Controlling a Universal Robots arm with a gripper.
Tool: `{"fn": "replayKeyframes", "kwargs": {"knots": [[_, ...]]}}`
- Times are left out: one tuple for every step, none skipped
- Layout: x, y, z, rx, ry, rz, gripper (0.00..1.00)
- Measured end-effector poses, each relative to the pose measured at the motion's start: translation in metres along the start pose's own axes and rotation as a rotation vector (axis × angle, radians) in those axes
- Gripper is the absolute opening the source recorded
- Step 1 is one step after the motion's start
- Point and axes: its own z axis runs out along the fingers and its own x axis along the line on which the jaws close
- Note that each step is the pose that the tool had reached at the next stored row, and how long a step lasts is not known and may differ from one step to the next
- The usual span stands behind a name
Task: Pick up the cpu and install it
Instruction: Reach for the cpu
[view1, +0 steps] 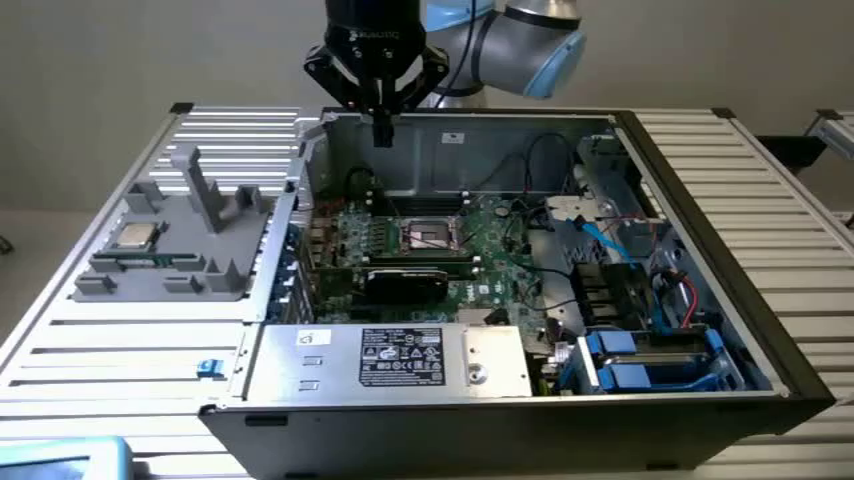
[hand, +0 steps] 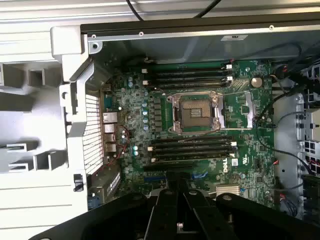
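Nothing is installed yet: the small square silver-topped cpu (view1: 134, 237) lies on a grey plastic holder (view1: 174, 285) by the white slatted counter's (view1: 747, 200) edge, at the exterior view's left. The black gripper (view1: 383, 135), jaws shut and empty, hangs above the bare square metal socket (hand: 195, 112).

I've got the open computer case (view1: 507, 135) on the slatted table (view1: 747, 200), power supply (view1: 387, 357) at six o'clock from the motherboard (view1: 501, 245). Grey holder (view1: 220, 240) at nine o'clock, blue drive caddies (view1: 641, 365) at four.
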Motion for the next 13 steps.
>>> {"fn": "replayKeyframes", "kwargs": {"knots": [[0.0000,0.0000,0.0000,0.0000,0.0000,0.000,0.11],[0.0000,0.0000,0.0000,0.0001,0.0000,0.000,0.11],[0.0000,0.0000,0.0000,0.0000,0.0000,0.000,0.11],[0.0000,0.0000,0.0000,0.0000,0.0000,0.000,0.11],[0.0000,0.0000,0.0000,0.0000,0.0000,0.000,0.11],[0.0000,0.0000,0.0000,0.0001,0.0000,0.000,0.11],[0.0000,0.0000,0.0000,0.0000,0.0000,0.000,0.11],[0.0000,0.0000,0.0000,0.0001,0.0000,0.000,0.11],[0.0000,0.0000,0.0000,0.0000,0.0000,0.000,0.11],[0.0000,0.0000,0.0000,0.0000,0.0000,0.000,0.11],[0.0000,0.0000,0.0000,0.0001,0.0000,0.000,0.11],[0.0001,0.0000,0.0000,0.0000,0.0001,0.000,0.11],[0.0007,0.0000,-0.0001,0.0002,0.0003,0.000,0.11]]}}
